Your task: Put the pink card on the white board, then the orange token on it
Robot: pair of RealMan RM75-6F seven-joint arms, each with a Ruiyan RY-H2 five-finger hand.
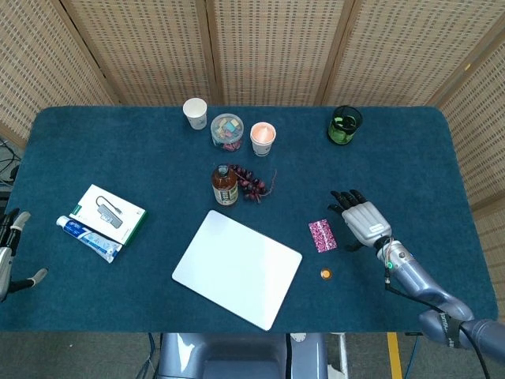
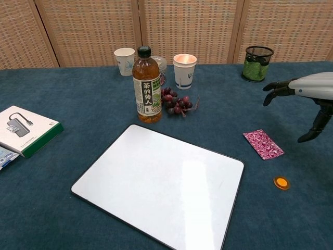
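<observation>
The pink patterned card (image 1: 322, 235) (image 2: 263, 144) lies flat on the blue cloth, just right of the white board (image 1: 237, 268) (image 2: 158, 186). A small orange token (image 1: 325, 274) (image 2: 281, 183) sits on the cloth in front of the card. My right hand (image 1: 360, 217) (image 2: 304, 91) hovers open, palm down with fingers spread, a little to the right of the card and above the cloth, touching nothing. At the table's left edge my left hand (image 1: 9, 253) shows only in part and holds nothing.
A tea bottle (image 1: 224, 186) (image 2: 146, 86) and grapes (image 1: 254, 183) (image 2: 177, 103) stand behind the board. Two paper cups (image 1: 195, 112) (image 1: 263, 138), a jar (image 1: 227, 130) and a green mesh cup (image 1: 345, 125) (image 2: 257, 63) line the back. A boxed adapter (image 1: 108, 213) (image 2: 25, 129) and toothpaste (image 1: 88, 238) lie left.
</observation>
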